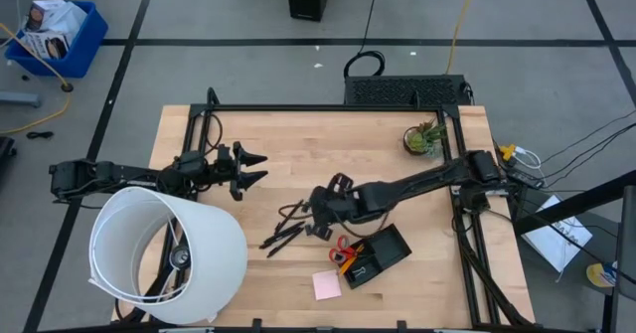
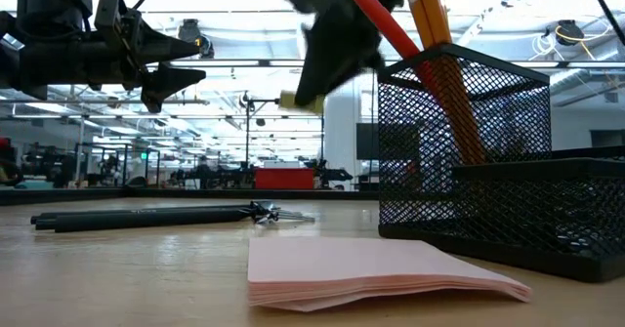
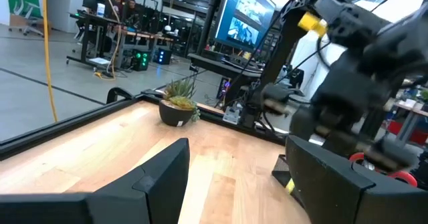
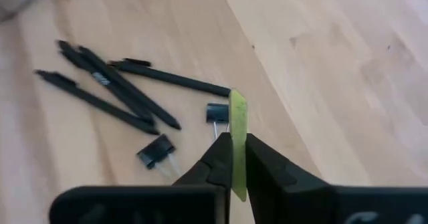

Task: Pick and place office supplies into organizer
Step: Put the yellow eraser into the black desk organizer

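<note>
right gripper (image 4: 232, 158) pinching thin yellow-green flat strip (image 4: 238, 127) above black pens (image 4: 110, 90); black mesh organizer (image 1: 380, 256) sitting beside pink sticky-note pad (image 1: 326, 285) | left gripper (image 1: 253, 168) idling, jaws wide

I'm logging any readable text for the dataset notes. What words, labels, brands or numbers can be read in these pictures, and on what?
No text can be read anywhere.
Black pens: one carries a small pale mark, too blurred to read.
Monitor in the room behind: blue screen content, too small to read.
Packages in the blue bin on the floor: printing too small to read.
Pink sticky-note pad, organizer: no lettering shows.
</note>
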You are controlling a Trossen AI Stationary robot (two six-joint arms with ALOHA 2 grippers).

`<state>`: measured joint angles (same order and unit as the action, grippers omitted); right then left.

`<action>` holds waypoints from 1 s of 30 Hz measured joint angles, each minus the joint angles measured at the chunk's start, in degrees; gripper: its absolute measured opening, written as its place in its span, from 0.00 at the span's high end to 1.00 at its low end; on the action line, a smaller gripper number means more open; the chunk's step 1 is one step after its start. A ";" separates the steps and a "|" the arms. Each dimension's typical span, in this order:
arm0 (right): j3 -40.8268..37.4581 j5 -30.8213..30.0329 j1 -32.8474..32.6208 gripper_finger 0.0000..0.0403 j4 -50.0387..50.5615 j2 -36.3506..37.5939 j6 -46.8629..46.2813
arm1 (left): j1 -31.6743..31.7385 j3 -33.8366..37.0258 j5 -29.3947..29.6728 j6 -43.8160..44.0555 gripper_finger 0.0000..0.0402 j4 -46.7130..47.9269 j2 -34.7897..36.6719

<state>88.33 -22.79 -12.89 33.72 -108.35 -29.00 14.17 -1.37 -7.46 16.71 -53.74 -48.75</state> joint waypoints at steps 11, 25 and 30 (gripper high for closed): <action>0.00 -1.50 -8.94 0.94 6.05 8.82 8.74 | 0.00 0.00 0.00 0.00 0.37 0.00 0.01; 0.00 -11.83 -21.58 0.94 10.79 12.63 15.50 | 0.00 0.00 0.02 -0.02 0.37 0.00 0.02; 0.00 -11.87 -22.87 0.96 11.01 12.62 16.18 | 0.00 0.00 0.02 0.00 0.37 0.00 0.01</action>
<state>88.33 -34.65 -35.76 44.73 -95.74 -12.82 14.17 -1.37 -7.44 16.71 -53.74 -48.74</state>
